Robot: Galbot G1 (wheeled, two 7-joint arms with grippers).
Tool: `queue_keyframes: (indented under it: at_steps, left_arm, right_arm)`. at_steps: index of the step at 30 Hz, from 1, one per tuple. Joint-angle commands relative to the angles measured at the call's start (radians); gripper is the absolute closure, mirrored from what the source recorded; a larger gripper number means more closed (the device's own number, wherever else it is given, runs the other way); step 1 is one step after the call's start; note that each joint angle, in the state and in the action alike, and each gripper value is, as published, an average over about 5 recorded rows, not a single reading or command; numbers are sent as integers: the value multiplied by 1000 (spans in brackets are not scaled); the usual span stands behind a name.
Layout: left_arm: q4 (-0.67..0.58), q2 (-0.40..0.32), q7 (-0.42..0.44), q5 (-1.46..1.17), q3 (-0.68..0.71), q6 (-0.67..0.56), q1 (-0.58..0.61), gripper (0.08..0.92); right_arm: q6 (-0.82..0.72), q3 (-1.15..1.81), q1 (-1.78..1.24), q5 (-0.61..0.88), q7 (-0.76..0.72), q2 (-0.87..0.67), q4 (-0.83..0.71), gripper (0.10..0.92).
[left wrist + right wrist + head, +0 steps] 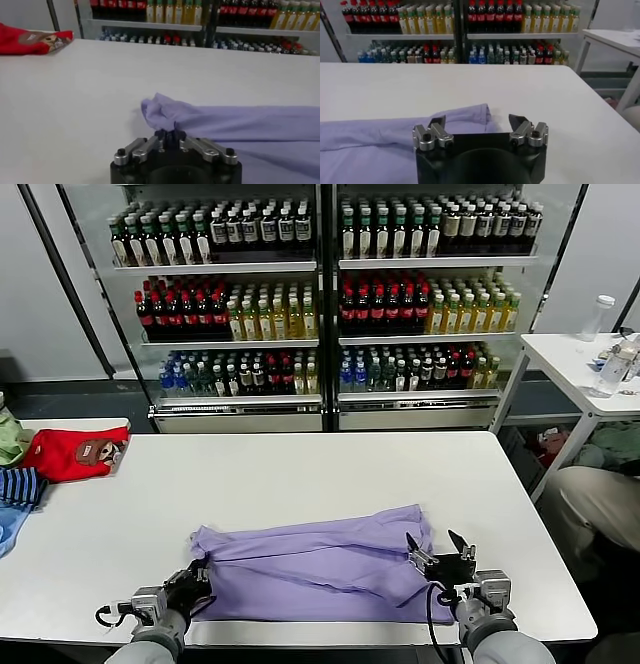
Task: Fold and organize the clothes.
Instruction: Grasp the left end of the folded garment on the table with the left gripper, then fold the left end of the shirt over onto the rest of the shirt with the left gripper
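**Asker:** On the white table (300,474), what lies in front of the robot?

**Describer:** One lavender T-shirt (320,559) lies flat near the table's front edge, plain side up, already doubled into a long band running from the robot's left to its right. A red garment (75,452) and a striped garment (22,484) sit side by side at the far left corner. Drink shelves (320,294) fill the background.

**Asker:** Where are the grippers?

**Describer:** The left gripper (192,576) is low at the band's left end. In its wrist view the fingers (169,135) are pressed together on the cloth's near edge, just beside the bunched end. The right gripper (441,546) sits over the band's right end with its jaws spread wide apart and nothing between them; the right wrist view shows the cloth lying under and beyond the open fingers (438,123).

**Asker:** Which step is this?

**Describer:** It looks like the pinch before a slide to the left: the left corner is taken, the right is not.

**Asker:** What does the next move call for?

**Describer:** Probably the right gripper needs to stay open and off the fabric while the left one closes on its end. Then the left gripper alone would slide the folded band left along the table.
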Motion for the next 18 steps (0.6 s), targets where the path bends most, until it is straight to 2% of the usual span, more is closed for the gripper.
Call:
queue_keyframes:
  at_steps: [1,7,10,14,18]
  left_arm:
    - [-110,100,-3,43,-207,22,1,871]
    - [-68,194,17,117,-496,17,52,889]
    - [-35,235,31,107,-577,16,64,889]
    - [-72,236,40,80,-531,23,58,889]
    - [-191,162,50,7,-333,24,48,889]
  right_arm:
    - [-2,4,17,0,1,-9,16,203]
    - [-3,13,31,4,-2,-10,21,203]
    - [-2,11,37,4,-3,-8,18,203]
    - [-2,14,36,4,-4,-7,24,203]
    - [-2,37,18,4,-6,-9,31,203]
